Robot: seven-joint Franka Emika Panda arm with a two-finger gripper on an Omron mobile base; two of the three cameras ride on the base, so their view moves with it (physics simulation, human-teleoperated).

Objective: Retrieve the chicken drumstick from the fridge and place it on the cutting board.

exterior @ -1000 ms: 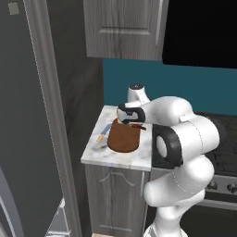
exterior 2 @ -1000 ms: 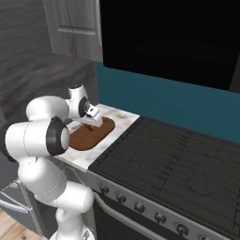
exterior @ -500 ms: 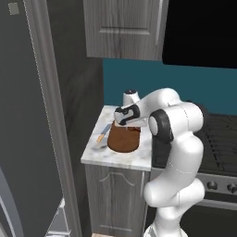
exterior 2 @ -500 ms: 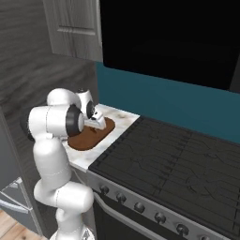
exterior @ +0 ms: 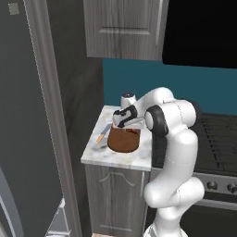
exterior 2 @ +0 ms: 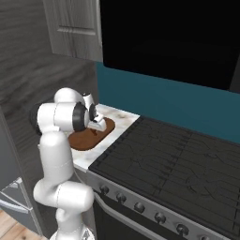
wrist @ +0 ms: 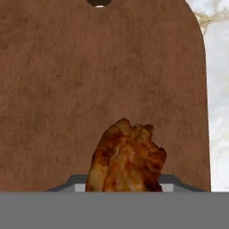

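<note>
since the earlier frames the arm has folded in and lowered, bringing the gripper close above the cutting board on the marble counter. the claw is clamped narrow on the chicken drumstick, just over the board. in the hand view its long axis runs away from the fingers, its end toward the board's hole. a knife lies left of the board.

Bare cutting board beyond drumstick, seemingly.
</note>
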